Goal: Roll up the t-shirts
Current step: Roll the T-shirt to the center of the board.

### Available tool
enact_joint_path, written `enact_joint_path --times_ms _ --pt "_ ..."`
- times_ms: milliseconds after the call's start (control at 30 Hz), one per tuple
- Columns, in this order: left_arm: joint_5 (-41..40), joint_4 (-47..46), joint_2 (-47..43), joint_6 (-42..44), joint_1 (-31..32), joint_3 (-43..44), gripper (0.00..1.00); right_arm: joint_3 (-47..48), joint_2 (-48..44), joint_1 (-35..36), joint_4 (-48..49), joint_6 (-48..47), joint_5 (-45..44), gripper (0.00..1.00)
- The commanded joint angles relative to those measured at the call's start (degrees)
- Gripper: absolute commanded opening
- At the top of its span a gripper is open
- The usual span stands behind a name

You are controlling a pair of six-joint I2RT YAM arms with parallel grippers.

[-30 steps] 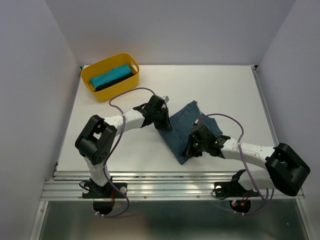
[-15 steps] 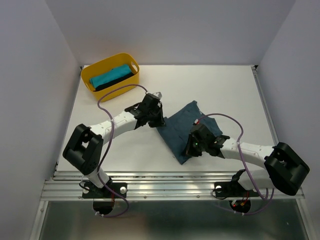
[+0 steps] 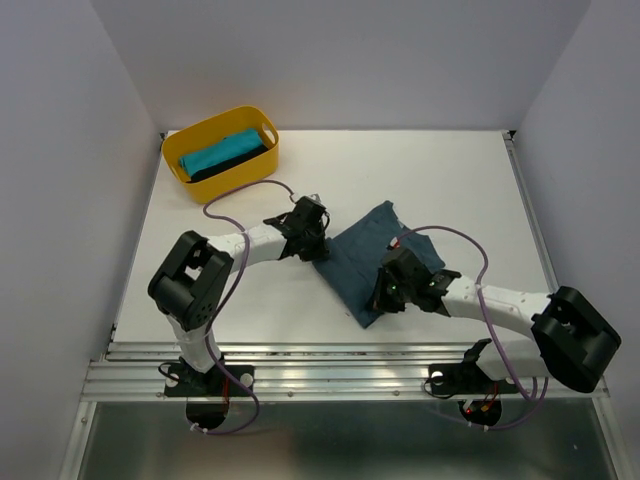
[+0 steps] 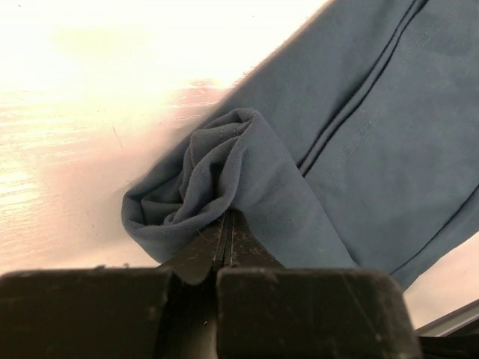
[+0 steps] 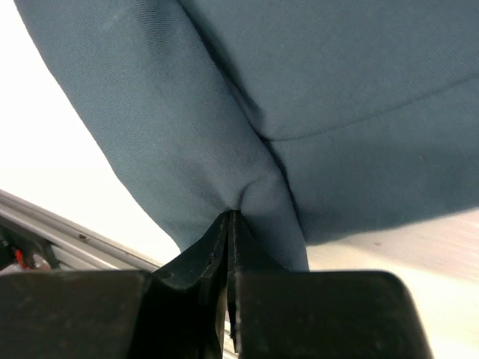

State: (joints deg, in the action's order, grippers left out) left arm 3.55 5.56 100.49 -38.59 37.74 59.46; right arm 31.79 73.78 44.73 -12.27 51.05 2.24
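A folded slate-blue t-shirt (image 3: 372, 250) lies on the white table at centre right. My left gripper (image 3: 318, 243) is shut on a bunched fold at its left edge; in the left wrist view that gripper (image 4: 227, 218) pinches the crumpled cloth (image 4: 224, 161). My right gripper (image 3: 383, 296) is shut on the shirt's near part; in the right wrist view that gripper (image 5: 229, 217) pinches a pulled-up pleat of the shirt (image 5: 299, 90). A turquoise t-shirt (image 3: 218, 152) and a black t-shirt (image 3: 240, 160) lie rolled in the yellow basket.
The yellow plastic basket (image 3: 205, 189) stands at the table's back left. A metal rail (image 3: 330, 375) runs along the near edge, and it shows in the right wrist view (image 5: 67, 243). Purple cables loop over both arms. White walls close in the table.
My left arm swung out to the left and came back, and its gripper has kept its hold on the shirt's left edge. The right arm has barely moved.
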Motion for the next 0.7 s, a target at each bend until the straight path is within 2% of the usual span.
enact_joint_path --times_ms 0,200,333,500,567,633,667 --pt "-2.94 0.5 -0.64 -1.57 -0.38 -2.85 0.0 1.95 -1.7 0.27 -9.34 -2.79 -6.19 0.07" --pt "-5.31 1.99 -6.09 -0.7 -0.47 -5.23 0.0 8.28 -5.39 0.27 -13.39 -6.66 -5.67 0.15" --pt "-6.01 4.97 -8.02 0.97 -0.47 -1.99 0.0 15.9 -6.54 3.78 -16.9 -9.9 -8.9 0.22" --pt "-7.59 9.37 -11.27 3.16 -0.38 4.95 0.0 23.13 -2.07 9.93 -24.02 -12.64 -18.92 0.43" --pt "-8.47 12.01 -12.15 3.95 -0.56 6.8 0.02 25.5 0.99 14.32 -25.51 -13.34 -24.46 0.59" --pt "-9.09 14.12 -13.47 4.05 -1.61 8.21 0.06 27.35 3.64 19.13 -29.29 -12.12 -31.66 0.69" --pt "-10.57 14.65 -14.17 3.61 -2.31 8.13 0.06 28.4 5.05 20.82 -30.52 -11.68 -34.21 0.7"
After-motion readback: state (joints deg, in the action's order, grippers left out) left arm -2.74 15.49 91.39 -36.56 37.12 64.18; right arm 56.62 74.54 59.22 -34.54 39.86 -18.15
